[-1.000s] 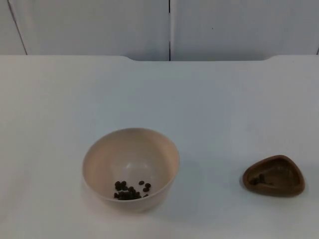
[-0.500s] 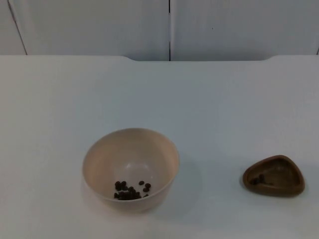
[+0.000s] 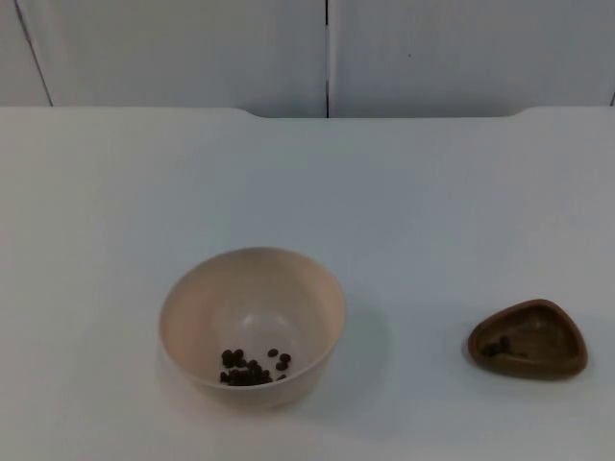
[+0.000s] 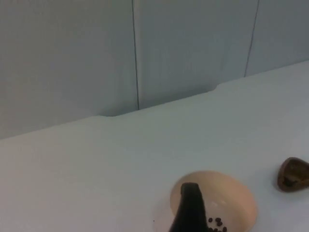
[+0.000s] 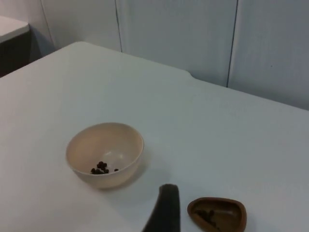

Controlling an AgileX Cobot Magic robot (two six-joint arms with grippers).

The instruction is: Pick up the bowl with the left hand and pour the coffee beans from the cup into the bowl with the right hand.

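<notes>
A beige bowl (image 3: 259, 288) stands upright on the white table, left of centre near the front edge. Several dark coffee beans (image 3: 252, 368) lie in its bottom. A small brown cup (image 3: 550, 336) sits on the table to the right, apart from the bowl, with a few beans inside. The left wrist view has the bowl (image 4: 231, 191) and cup (image 4: 294, 171) beyond my left gripper (image 4: 190, 212), which is moving well off both. My right gripper (image 5: 165, 212) is also moving, raised, with the bowl (image 5: 108, 142) and cup (image 5: 228, 212) below and ahead of it.
The white table top (image 3: 307, 192) runs back to the grey partition wall (image 3: 327, 48). A notch in the table's rear edge sits at the middle. A dark surface (image 5: 14, 53) lies beyond the table's far corner in the right wrist view.
</notes>
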